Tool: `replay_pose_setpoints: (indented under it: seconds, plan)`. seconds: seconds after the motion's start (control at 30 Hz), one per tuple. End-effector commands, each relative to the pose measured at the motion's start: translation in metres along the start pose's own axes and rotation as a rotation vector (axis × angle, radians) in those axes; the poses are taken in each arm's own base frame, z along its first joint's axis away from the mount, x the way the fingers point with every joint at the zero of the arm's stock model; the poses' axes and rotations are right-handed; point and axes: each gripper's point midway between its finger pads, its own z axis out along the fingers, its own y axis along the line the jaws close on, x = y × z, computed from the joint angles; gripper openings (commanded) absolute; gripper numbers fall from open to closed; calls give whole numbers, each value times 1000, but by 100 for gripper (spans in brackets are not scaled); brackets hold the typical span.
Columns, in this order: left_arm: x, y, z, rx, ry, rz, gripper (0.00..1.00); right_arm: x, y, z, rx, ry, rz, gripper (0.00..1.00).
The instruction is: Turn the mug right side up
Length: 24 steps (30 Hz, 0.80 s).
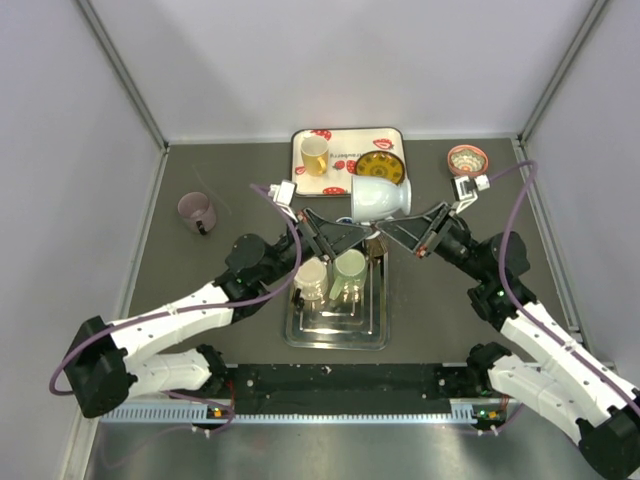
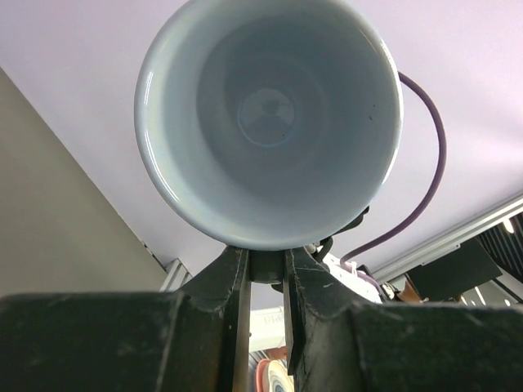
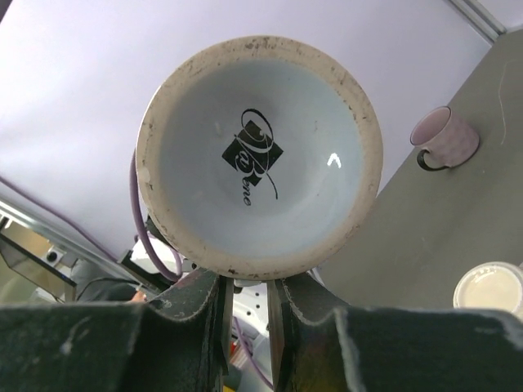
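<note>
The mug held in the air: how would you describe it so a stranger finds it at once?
Look at the middle of the table, between the steel tray and the patterned tray at the back. There the left tool and the right tool hold a white mug on its side, above the table. Unlike the other cups, it stands on nothing.

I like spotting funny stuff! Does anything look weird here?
Yes. The white mug is up in the air lying sideways, pinched between the left hand and the right hand. Its bottom edge looks scuffed and speckled.
</note>
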Motion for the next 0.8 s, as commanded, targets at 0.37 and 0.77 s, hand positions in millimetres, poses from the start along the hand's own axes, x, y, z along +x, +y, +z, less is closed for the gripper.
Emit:
replay_pose_setpoints:
  seconds: [0.37, 0.77]
  plan:
    - [26, -5, -30, -4, 81, 65, 41, -14, 38, -4, -69, -13, -183, 0]
    - [1, 21, -94, -248, -12, 252, 45, 3, 3, -50, 245, 150, -419, 0]
